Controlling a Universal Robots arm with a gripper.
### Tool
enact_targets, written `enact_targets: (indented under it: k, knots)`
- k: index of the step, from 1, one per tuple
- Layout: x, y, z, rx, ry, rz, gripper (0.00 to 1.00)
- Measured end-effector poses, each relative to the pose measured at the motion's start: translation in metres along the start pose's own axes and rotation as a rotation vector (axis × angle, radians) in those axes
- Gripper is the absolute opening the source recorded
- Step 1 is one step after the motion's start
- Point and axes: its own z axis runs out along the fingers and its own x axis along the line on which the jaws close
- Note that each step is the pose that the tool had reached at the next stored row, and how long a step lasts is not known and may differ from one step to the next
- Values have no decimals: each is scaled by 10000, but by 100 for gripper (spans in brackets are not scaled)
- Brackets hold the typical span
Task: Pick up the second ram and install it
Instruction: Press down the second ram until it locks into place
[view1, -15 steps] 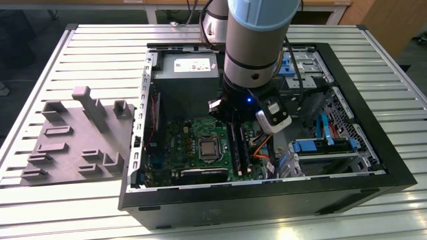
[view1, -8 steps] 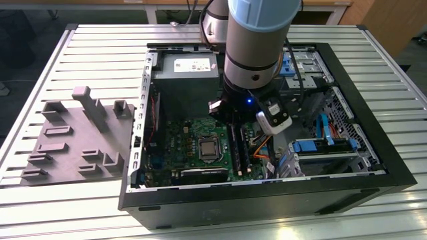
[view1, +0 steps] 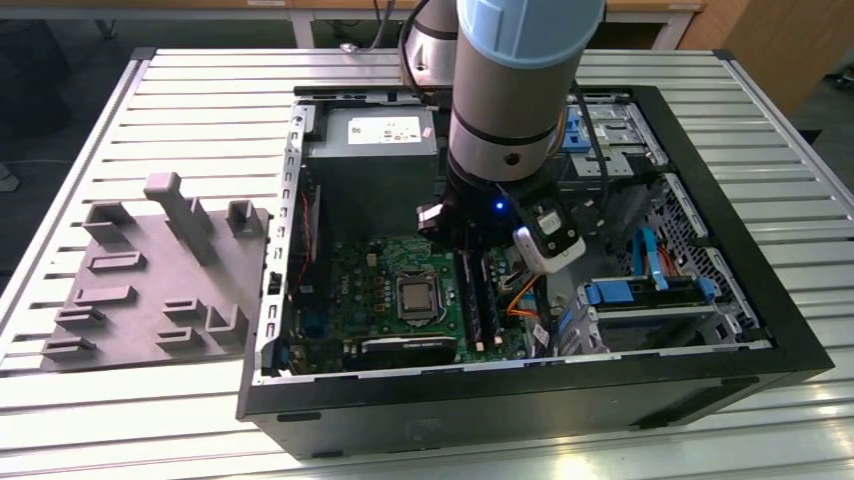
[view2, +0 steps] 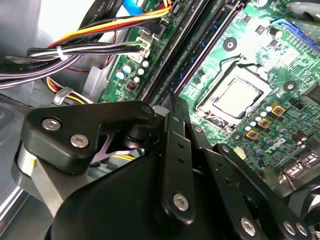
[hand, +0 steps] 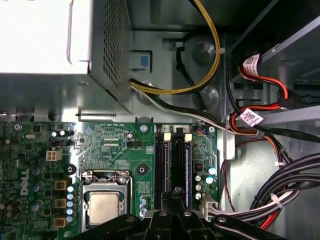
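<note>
1. In the exterior view, the arm reaches down into the open computer case (view1: 747, 330), its gripper (view1: 470, 250) low over the green motherboard (view1: 380, 290), beside the processor socket (view1: 418, 298).
2. In both wrist views, the black fingers (view2: 175, 150) appear drawn close together over the memory slots (hand: 172, 160).
3. The second ram (hand: 178, 162) appears to stand in the slot right under the fingertips; they do not grip it, but I cannot tell whether they touch its top edge.
4. Bundled cables (hand: 260, 125) lie beside the slots.
</note>
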Motion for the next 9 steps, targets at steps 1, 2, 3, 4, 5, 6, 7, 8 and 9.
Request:
enact_targets:
  k: [1, 2, 3, 4, 5, 6, 7, 8, 9]
  knots:
    - [0, -5, -1, 0, 0, 0, 11]
    - [0, -10, -1, 0, 0, 0, 11]
    - [0, -15, -1, 0, 0, 0, 11]
    - [0, -20, -2, 0, 0, 0, 11]
    - [0, -24, -2, 0, 0, 0, 11]
    - [0, -29, -2, 0, 0, 0, 11]
    - [0, -32, -3, 0, 0, 0, 11]
    - [0, -37, -3, 0, 0, 0, 11]
    - [0, -41, -3, 0, 0, 0, 11]
